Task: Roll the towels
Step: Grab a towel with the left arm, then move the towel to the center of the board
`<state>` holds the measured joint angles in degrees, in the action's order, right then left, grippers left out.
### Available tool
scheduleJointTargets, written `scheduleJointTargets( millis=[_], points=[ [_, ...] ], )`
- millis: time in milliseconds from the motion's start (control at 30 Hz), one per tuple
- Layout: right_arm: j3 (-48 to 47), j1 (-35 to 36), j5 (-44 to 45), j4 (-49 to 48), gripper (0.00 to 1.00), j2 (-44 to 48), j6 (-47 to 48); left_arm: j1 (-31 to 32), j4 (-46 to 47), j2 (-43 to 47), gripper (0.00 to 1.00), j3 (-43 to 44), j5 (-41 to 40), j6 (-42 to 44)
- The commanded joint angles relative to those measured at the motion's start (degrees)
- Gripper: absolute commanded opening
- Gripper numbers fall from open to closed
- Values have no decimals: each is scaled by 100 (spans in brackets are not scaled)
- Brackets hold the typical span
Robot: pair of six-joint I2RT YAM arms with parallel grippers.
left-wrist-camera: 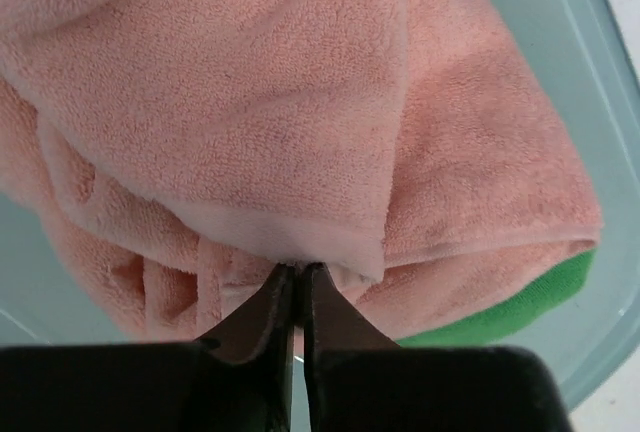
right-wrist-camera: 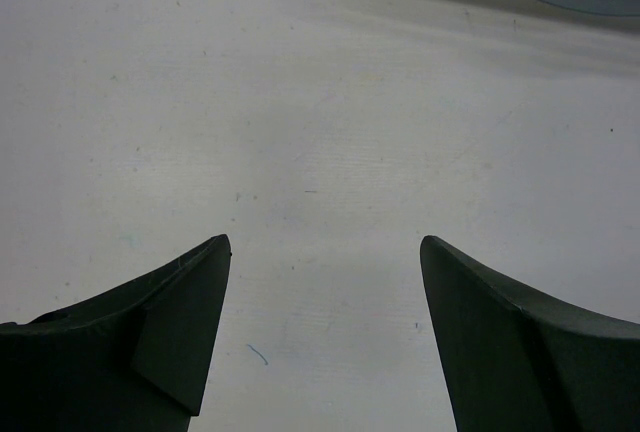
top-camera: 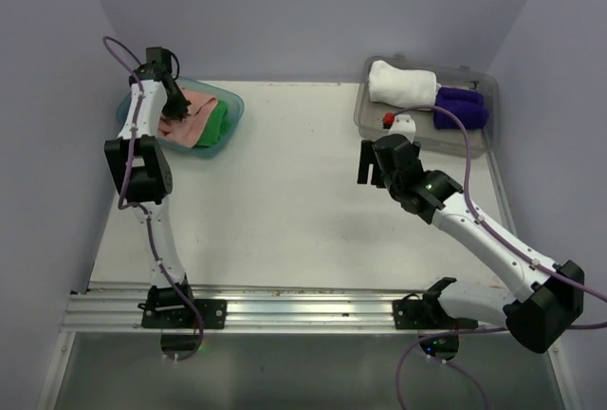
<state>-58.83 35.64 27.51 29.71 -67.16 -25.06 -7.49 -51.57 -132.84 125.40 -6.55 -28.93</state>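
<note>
Inside the tub point(left-wrist-camera: 530, 42), left gripper point(left-wrist-camera: 298, 270) clamps the hem of the pink towel point(left-wrist-camera: 250, 102); lift slowly, clear of the green towel point(left-wrist-camera: 520, 307). Right gripper point(right-wrist-camera: 325, 239): fingers apart.

Four towels point(top-camera: 402, 82); one tub point(top-camera: 234, 109); one tray point(top-camera: 479, 142)

Salmon pink towel point(top-camera: 194, 111) point(left-wrist-camera: 250, 102): crumpled and unrolled, at the table's 10 o'clock, lying over the bright green towel point(top-camera: 218, 123) point(left-wrist-camera: 500, 317), which shows at its 4 o'clock. White towel point(top-camera: 401, 82) and dark purple towel point(top-camera: 461, 107): rolled, side by side at 1 o'clock.
</note>
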Motion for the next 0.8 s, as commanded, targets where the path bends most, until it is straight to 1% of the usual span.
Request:
scheduleJointTargets(
  millis=[0,33,67,100,200,267,300,333,367,433,533,567,633,767],
  points=[
    [-15,22,290,166,80,264,-148,-16,-117,939,4,205,276,71],
    [-23,22,221,149,80,290,-157,-7,-21,1170,0,143,277,71],
    [-15,22,185,123,80,299,-192,36,33,1398,0,12,259,71],
    [-15,22,150,87,80,291,-201,54,94,1810,0,-24,285,71],
    [-93,22,185,131,79,203,-236,63,16,2296,0,89,373,98],
    [-207,22,455,289,79,168,-219,63,-81,2796,0,168,582,89],
    [-260,22,544,350,79,176,-219,80,-29,2990,0,134,628,89],
    [-296,22,641,420,80,194,-210,133,102,3366,0,116,846,98],
    [-313,22,729,421,80,272,-158,177,182,3543,0,107,1013,150],
    [-322,22,896,421,81,361,-157,387,357,3965,0,159,1085,186],
    [-322,22,949,421,82,475,-157,607,298,4230,0,492,1164,291],
    [-331,13,941,430,82,493,-201,617,262,4283,0,537,1425,300],
    [-349,13,1002,526,84,493,-254,687,314,4476,0,512,1647,309],
    [-331,-65,1037,605,86,554,-438,1266,446,4723,0,301,2068,292]
  ],
)
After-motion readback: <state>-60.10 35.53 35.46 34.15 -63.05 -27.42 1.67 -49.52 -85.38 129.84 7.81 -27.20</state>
